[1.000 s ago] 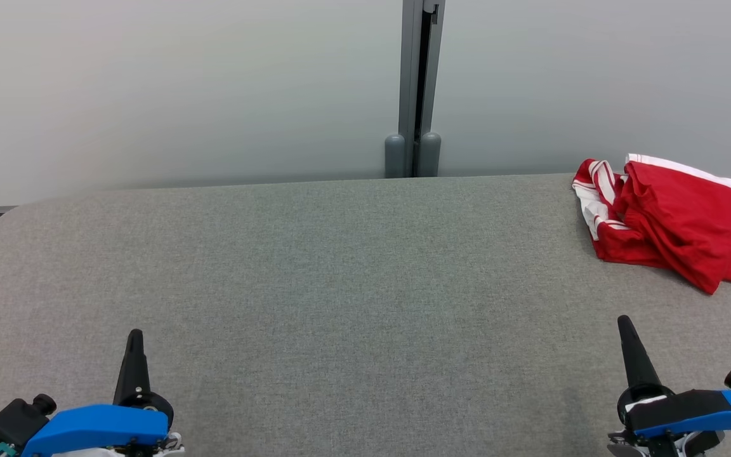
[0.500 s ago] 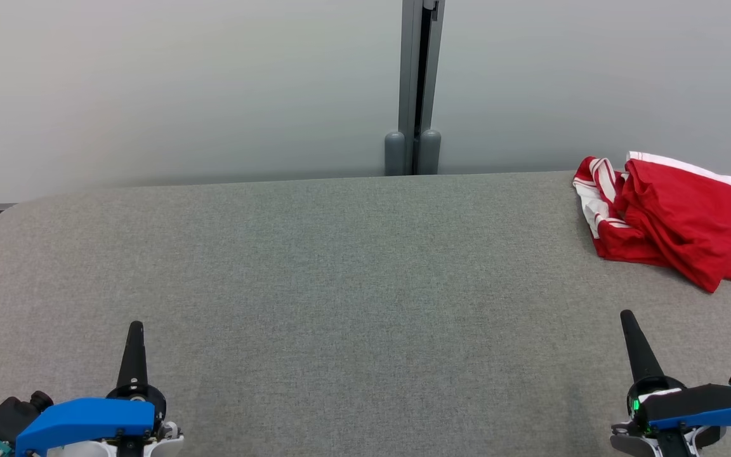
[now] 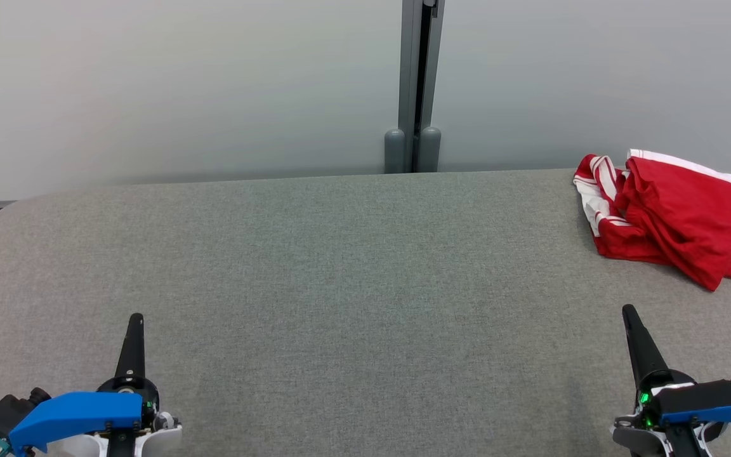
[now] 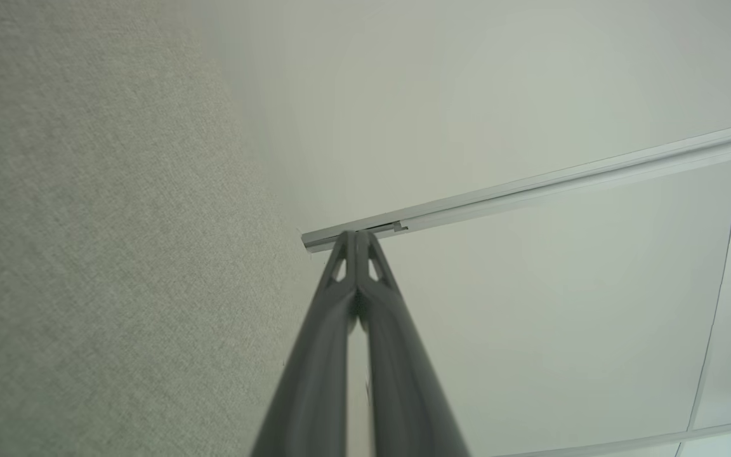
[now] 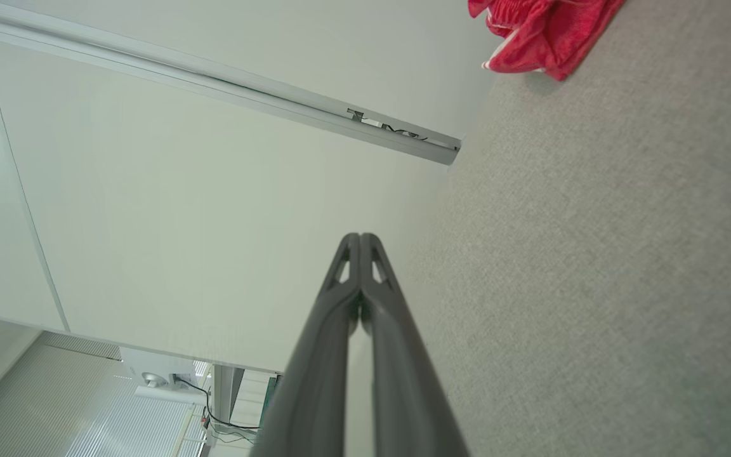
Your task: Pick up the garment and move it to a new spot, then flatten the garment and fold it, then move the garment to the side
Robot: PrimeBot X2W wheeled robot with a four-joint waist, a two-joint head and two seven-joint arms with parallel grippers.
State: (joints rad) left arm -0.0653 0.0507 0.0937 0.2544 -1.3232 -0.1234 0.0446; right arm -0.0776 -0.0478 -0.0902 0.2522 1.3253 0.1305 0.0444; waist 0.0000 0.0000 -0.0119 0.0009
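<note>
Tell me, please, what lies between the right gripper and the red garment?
Nothing but bare grey table lies between the right gripper and the garment. The head view shows this stretch, and the right wrist view agrees.

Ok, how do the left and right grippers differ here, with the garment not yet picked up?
The right gripper is on the same side as the red garment and fairly near it; the left gripper is far across the grey table from it. In the head view the left gripper's fingers point straight up, while the right gripper's lean slightly left. Both are shut and hold nothing.
</note>
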